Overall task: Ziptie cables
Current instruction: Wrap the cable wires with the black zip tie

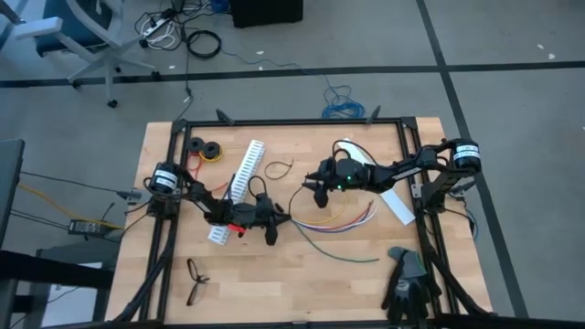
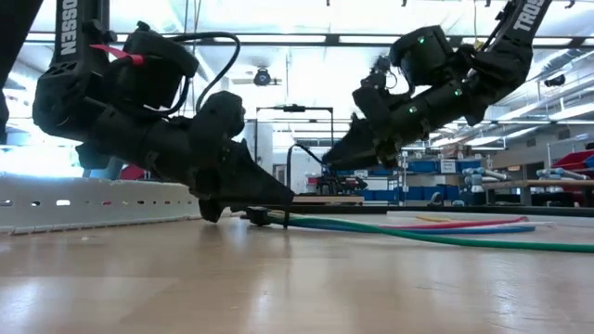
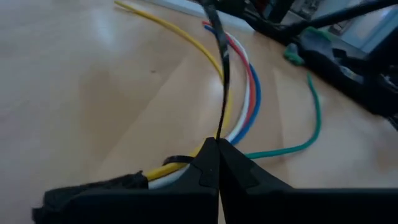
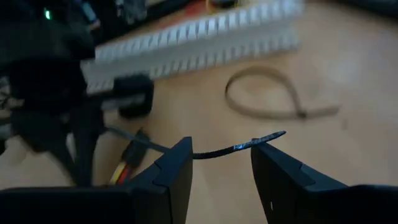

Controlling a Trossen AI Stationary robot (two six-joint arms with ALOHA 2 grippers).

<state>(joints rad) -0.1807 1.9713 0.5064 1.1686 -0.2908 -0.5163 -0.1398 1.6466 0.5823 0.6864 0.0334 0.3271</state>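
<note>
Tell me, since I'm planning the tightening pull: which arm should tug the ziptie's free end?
Right, probably. The right gripper is open with the ziptie tail crossing between its fingers. The left gripper is shut on that ziptie beside the cables, so it looks suited to anchoring.

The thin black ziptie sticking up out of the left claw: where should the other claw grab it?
Probably at the free tail of the thin black ziptie, which arcs unsupported between the open right gripper fingers. Close across its flat width from the right side. The left gripper pins its lower end against the coloured cables.
</note>
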